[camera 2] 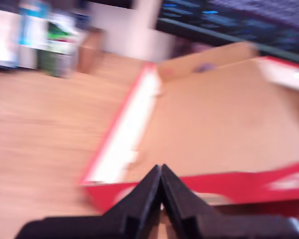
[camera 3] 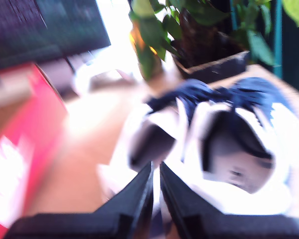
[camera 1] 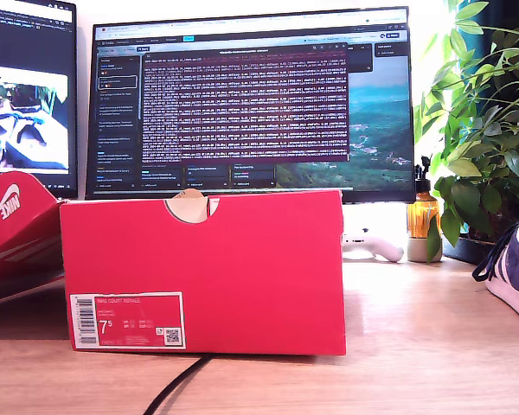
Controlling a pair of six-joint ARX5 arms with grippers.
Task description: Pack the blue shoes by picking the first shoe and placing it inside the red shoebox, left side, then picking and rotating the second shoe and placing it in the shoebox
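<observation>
Second wrist view: second pincer [camera 3: 156, 172] closed, empty, above both blue shoes [camera 3: 209, 144]. First pincer [camera 2: 162, 174] closed, empty, over the bare red shoebox [camera 2: 229, 119]. Step judged first pick; jaws must open.

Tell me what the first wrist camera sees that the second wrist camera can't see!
Only the first wrist view looks down into the red shoebox: its brown cardboard inside holds no shoe, and my first gripper, shut, hangs over its near wall.

Only the second wrist view shows the blue shoes, both side by side on the table with their openings up, plus the potted plant behind them. My second gripper, shut, points at the pair.

Both views are blurred, and both catch the red box, the wooden table and a dark monitor.
</observation>
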